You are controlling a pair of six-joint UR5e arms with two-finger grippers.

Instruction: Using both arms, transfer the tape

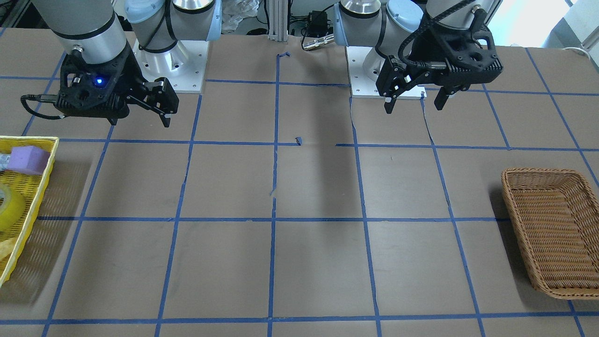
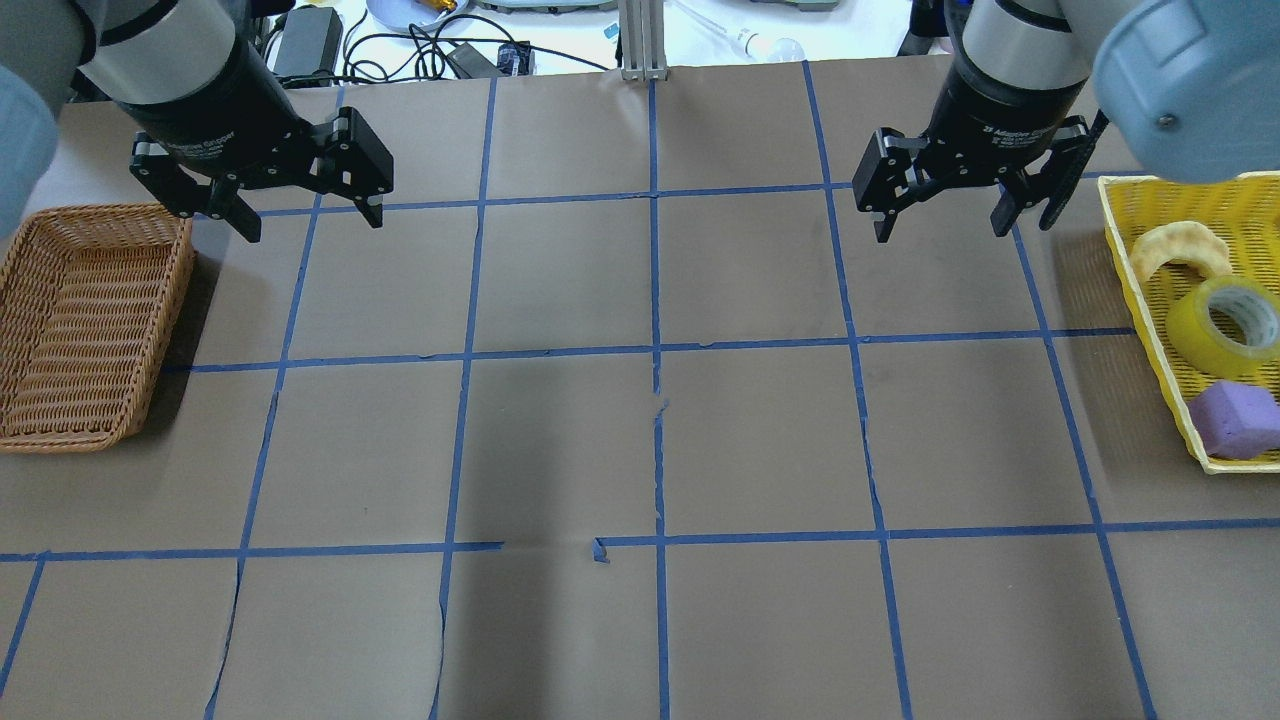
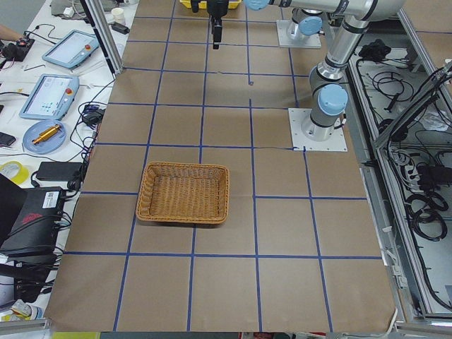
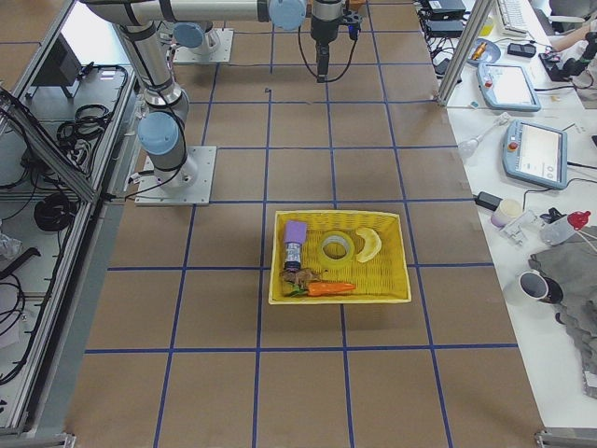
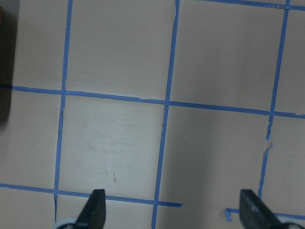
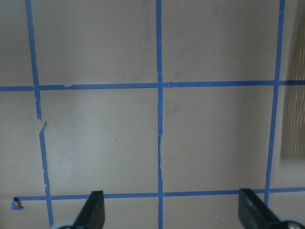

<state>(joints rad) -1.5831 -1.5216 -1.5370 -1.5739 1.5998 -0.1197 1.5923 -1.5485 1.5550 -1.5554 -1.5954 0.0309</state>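
The tape (image 2: 1225, 325), a wide translucent yellow roll with a whitish core, lies in a yellow basket (image 2: 1150, 330) at the table's right end. It also shows in the front view (image 1: 7, 206) and the right side view (image 4: 336, 248). My right gripper (image 2: 940, 232) hangs open and empty above the table, left of the basket and apart from the tape. My left gripper (image 2: 310, 215) hangs open and empty beside a wicker basket (image 2: 90, 320). Both wrist views show spread fingertips (image 5: 96, 207) (image 6: 95, 207) over bare brown paper.
The yellow basket also holds a purple foam block (image 2: 1238, 420), a pale curved piece (image 2: 1180, 250) and a carrot (image 4: 326, 289). The wicker basket (image 1: 552, 224) is empty. Blue tape lines grid the brown paper. Cables and devices lie beyond the table's far edge.
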